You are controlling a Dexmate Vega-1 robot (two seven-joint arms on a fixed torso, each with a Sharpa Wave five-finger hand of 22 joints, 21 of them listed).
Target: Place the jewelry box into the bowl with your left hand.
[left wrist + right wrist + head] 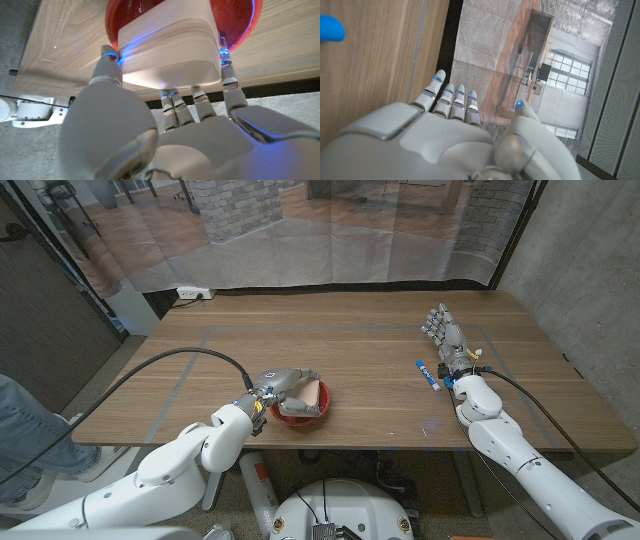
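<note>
Head view, L to R. Person's leg (22,420) at far left edge, off the table. Left hand (281,383) reaches in from bottom-left corner w/ fingers closed around the jewelry box (308,397), a pale tan block, tilted, held over and partly inside the red bowl (300,417) near the table's (350,350) front edge. Left wrist view: fingers (231,82) and thumb clamp opposite sides of the jewelry box, the bowl directly behind it; whether the box already touches the bowl's floor cannot be told. Further right, a blue-and-white marker (430,375) lies on the table, just beside the right hand (446,338). Right hand holds nothing, fingers straight and side by side, pointing away from the robot, well apart from the bowl; right wrist view agrees.

Step in hand (judgement): placement phase; grasp and carry appear done, release not yet. Next move calls for: lower slightly so the box seats within the rim, level the tilt if poss., then spread the fingers and lift the hand clear w/o dragging box or bowl. Bowl sits close to the edge, so avoid pushing it fwd.
</note>
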